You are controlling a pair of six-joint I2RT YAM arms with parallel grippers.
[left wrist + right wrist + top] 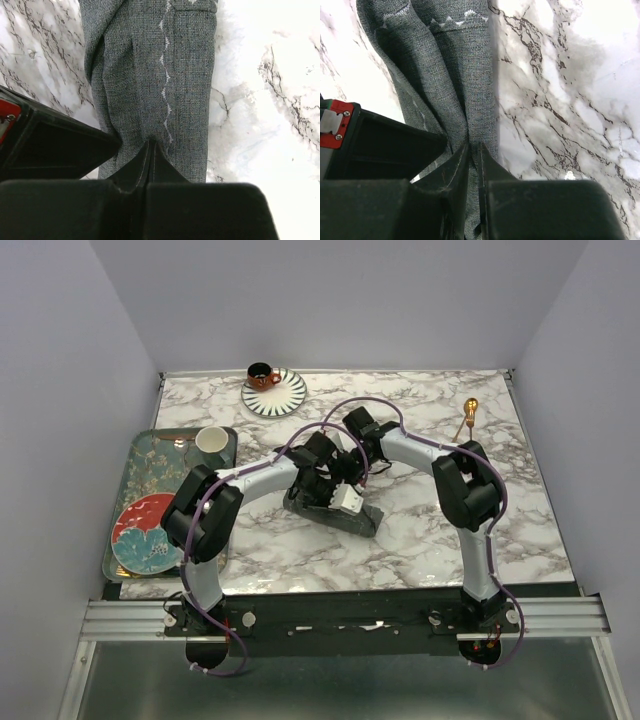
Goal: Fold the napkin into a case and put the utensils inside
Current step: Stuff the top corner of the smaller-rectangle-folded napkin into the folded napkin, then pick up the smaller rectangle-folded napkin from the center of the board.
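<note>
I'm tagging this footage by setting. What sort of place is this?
Probably a robotics lab test cell dressed as a dining table: plain walls box in a marble-patterned tabletop, two robot arms are bolted to an aluminium rail, and a cup and saucer serve as props.

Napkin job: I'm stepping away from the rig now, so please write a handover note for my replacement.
Left end effector: shut on the dark grey soft cloth napkin.
Right end effector: shut on it too.
Napkin: folded into a narrow strip mid-table.
Slim gold-copper metal utensil: far right, outside the cloth.
Done: folding under way.
To do: finish the case, insert utensils.
</note>
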